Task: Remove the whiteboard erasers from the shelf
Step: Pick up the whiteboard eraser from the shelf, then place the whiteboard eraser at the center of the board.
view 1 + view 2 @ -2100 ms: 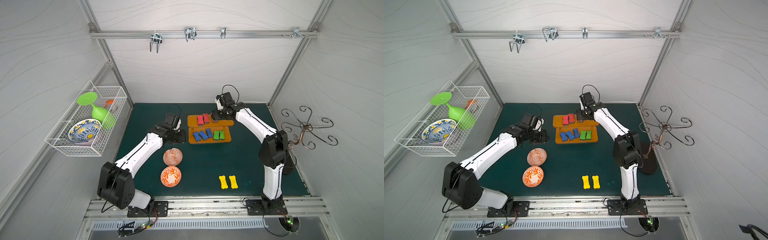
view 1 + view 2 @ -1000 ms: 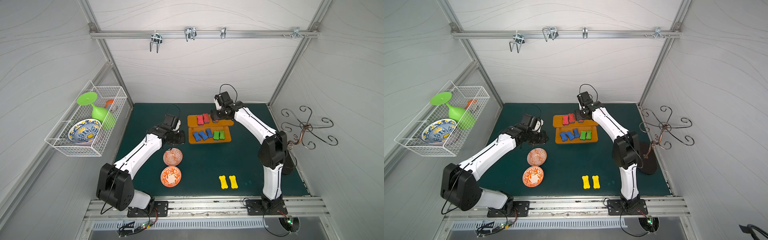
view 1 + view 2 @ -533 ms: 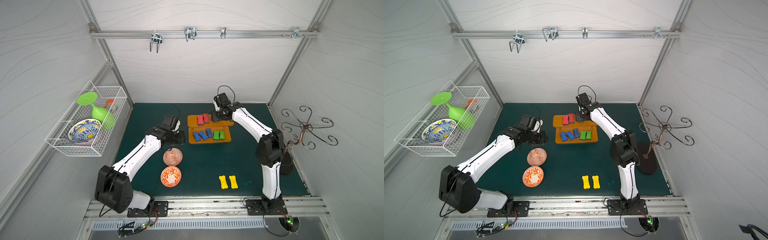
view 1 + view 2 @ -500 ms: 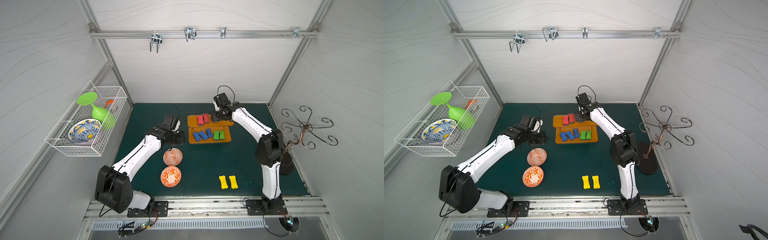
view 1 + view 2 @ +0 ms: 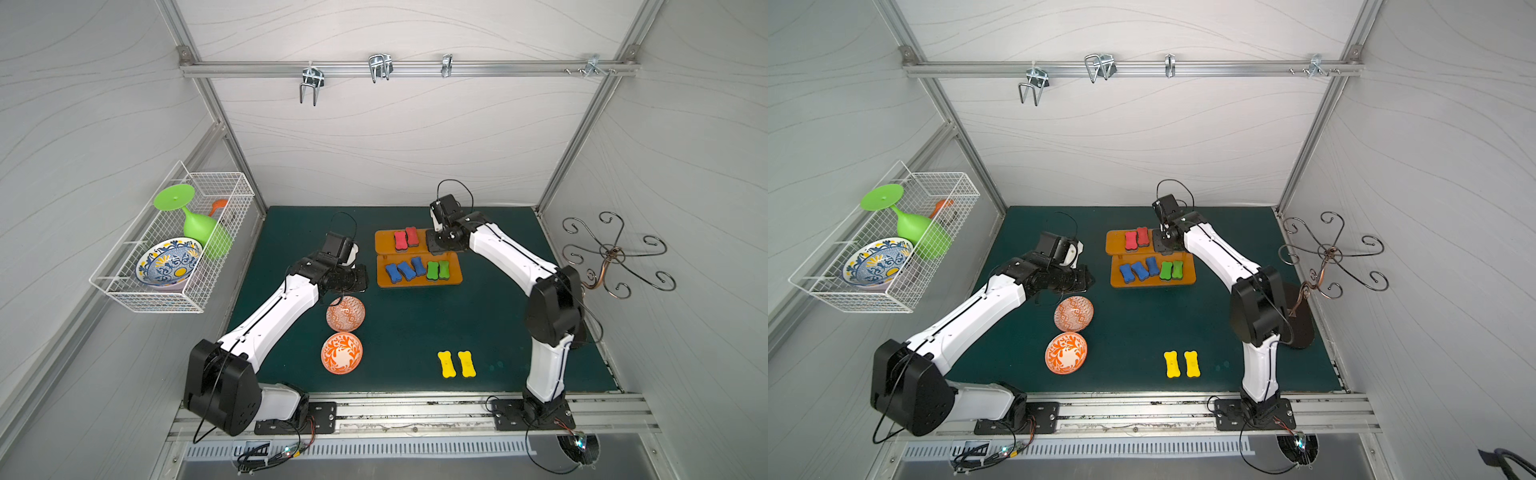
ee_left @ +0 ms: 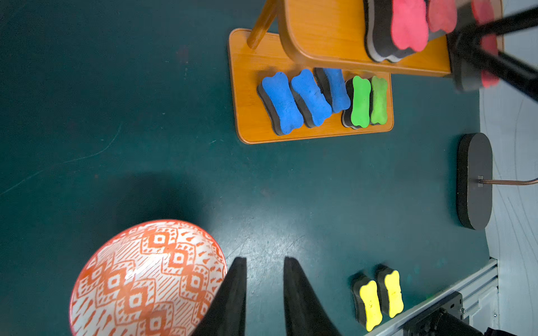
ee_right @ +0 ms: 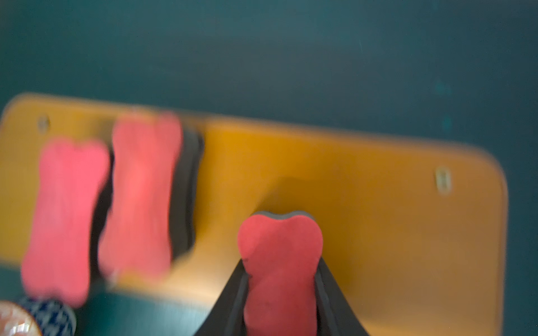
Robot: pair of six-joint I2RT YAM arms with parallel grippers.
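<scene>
The orange two-tier shelf (image 5: 454, 279) stands at the back middle of the green mat. Two red erasers (image 5: 405, 239) lie on its top board, and my right gripper (image 7: 281, 261) is shut on a third red eraser (image 7: 279, 244) over that board's right half (image 7: 393, 203). Three blue erasers (image 6: 302, 99) and two green erasers (image 6: 368, 100) lie on the lower board. Two yellow erasers (image 5: 456, 364) lie on the mat near the front. My left gripper (image 6: 264, 260) hovers left of the shelf, jaws a little apart and empty.
Two orange patterned bowls (image 5: 345, 313) (image 5: 341, 353) sit on the mat under and in front of my left arm. A white wire basket (image 5: 124, 286) with a bowl and a green glass hangs on the left wall. A curled metal hook stand (image 5: 1329, 253) stands at the right.
My right gripper has come in over the right half of the top board and closed on the red eraser there. The left arm has barely moved.
</scene>
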